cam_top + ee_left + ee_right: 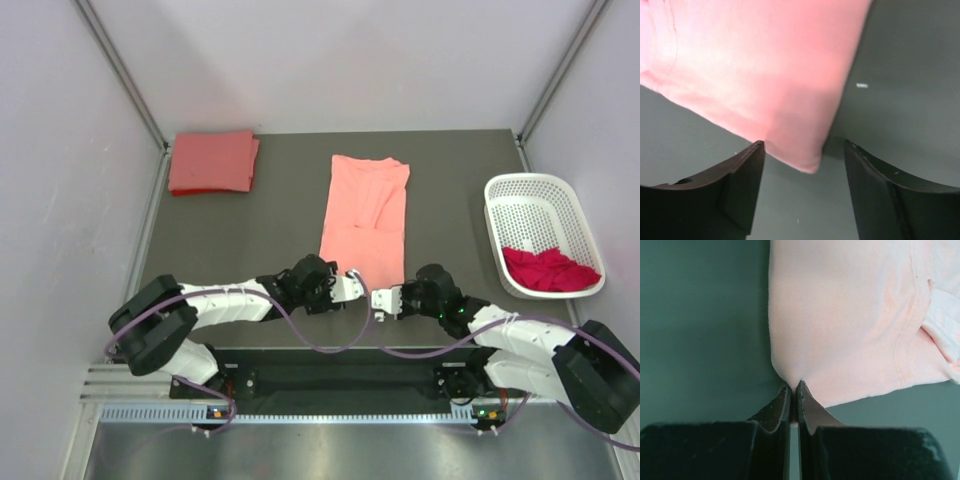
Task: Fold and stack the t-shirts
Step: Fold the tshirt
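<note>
The left arm (218,302) and right arm (520,332) look alike: white shells over the links and chunky black housings at the joints. A lilac cable (300,336) loops loosely from each forearm back to the black mounting bar (330,380) behind the hands, where tiny green and orange lights (480,412) glow. The left hand (352,283) and right hand (383,298) have white bodies. Their fingers (735,185) are matte black and curved, tapering to thin tips.

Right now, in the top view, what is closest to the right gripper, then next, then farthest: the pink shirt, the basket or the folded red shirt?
1. Pink shirt: middle of the table, its near edge pinched in the right gripper.
2. Basket: on the right side.
3. Folded red shirt: far left corner.
</note>
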Robot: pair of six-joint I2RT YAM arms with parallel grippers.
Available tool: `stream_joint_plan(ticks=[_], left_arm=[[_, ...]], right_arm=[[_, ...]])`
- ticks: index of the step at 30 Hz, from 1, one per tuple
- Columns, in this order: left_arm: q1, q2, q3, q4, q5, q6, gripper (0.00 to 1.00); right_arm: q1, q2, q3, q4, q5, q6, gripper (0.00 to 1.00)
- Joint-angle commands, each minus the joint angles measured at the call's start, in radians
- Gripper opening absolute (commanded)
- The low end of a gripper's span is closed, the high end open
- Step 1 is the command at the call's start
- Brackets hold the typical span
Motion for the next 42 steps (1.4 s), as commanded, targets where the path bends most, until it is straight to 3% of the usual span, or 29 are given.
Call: stream_joint_plan(ticks=[1, 7, 10, 11, 15, 26, 34, 42], left_arm=[[-0.002, 0.072, 0.047, 0.056, 0.017, 0.007, 0.68], [-0.001, 0.122, 0.060, 0.067, 0.016, 0.033, 0.59], [-0.001, 0.159, 0.097, 0.029, 0.022, 0.039, 0.35], [-0.001, 0.162, 0.102, 0.016, 0.023, 0.042, 0.17], [-0.001, 0.141, 0.100, -0.025, 0.028, 0.037, 0.00], [-0.012, -0.035, 0.111, -0.278, 0.143, -0.065, 0.00], [-0.068, -0.135, 0.173, -0.495, 0.267, -0.188, 0.00], [-0.148, -0.243, 0.214, -0.573, 0.346, -0.311, 0.00]], right_arm=[[-0.016, -0.011, -0.002, 0.021, -0.061, 0.023, 0.00], [-0.021, 0.000, 0.004, 0.031, -0.067, 0.023, 0.00], [-0.021, -0.002, 0.005, 0.027, -0.065, 0.026, 0.00], [-0.021, -0.008, 0.004, 0.027, -0.062, 0.026, 0.00], [-0.025, -0.006, 0.008, 0.021, -0.050, 0.026, 0.00], [-0.025, -0.037, 0.060, -0.102, -0.105, 0.046, 0.00], [-0.025, -0.135, 0.172, -0.433, -0.254, 0.057, 0.00], [-0.022, -0.267, 0.240, -0.686, -0.369, 0.107, 0.00]])
